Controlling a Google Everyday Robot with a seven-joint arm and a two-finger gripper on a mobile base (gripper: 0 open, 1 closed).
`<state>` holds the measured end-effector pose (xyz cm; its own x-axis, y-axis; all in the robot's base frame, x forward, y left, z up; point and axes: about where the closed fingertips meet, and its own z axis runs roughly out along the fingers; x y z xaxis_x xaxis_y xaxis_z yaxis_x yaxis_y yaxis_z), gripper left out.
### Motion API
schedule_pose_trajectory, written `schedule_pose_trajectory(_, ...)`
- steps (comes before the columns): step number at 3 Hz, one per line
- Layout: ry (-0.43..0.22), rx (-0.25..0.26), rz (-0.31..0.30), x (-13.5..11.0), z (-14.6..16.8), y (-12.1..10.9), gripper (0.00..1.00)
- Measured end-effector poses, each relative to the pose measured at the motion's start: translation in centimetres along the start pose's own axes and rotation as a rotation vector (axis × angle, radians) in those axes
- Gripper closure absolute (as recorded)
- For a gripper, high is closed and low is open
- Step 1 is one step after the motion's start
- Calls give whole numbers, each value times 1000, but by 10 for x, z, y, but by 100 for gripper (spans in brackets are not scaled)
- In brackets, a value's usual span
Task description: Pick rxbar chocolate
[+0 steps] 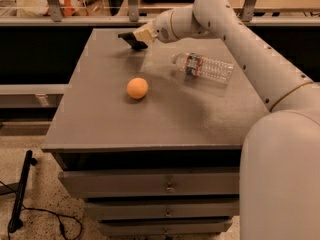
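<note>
- Camera view, far side of the table (pixel 95 129): the gripper (pixel 138 37) sits at the end of the arm (pixel 240 31), which reaches across from the right; it is low over the back left part of the top, near the far edge
- Camera view, the claw: it looks clenched on the rxbar chocolate (pixel 126 35); the black bar sticks out to the left from the tip, held by one end, and seems to sit just clear of the surface with a dark shadow under it; that fits a flat bar pinched from the side, since there is little height to grip from above
- Camera view, other things: the orange ball (pixel 137 88) rests mid-table, well apart from the claw; the clear water bottle (pixel 205 67) lies on its side to the right, under the arm and apart from it; neither blocks a straight lift
- Camera view, judgement: the grasp appears made, so the pick looks nearly done; what remains is raising the bar well off the top; held by one end, the thin wrapper could slip or droop
- Camera view, below: drawers (pixel 170 186) front the table
</note>
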<state>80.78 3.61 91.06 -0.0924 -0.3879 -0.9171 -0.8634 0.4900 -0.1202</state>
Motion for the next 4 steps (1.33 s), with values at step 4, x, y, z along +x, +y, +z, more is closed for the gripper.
schedule_pose_trajectory(4, -149, -127, -71, -63, -40, 20, 100)
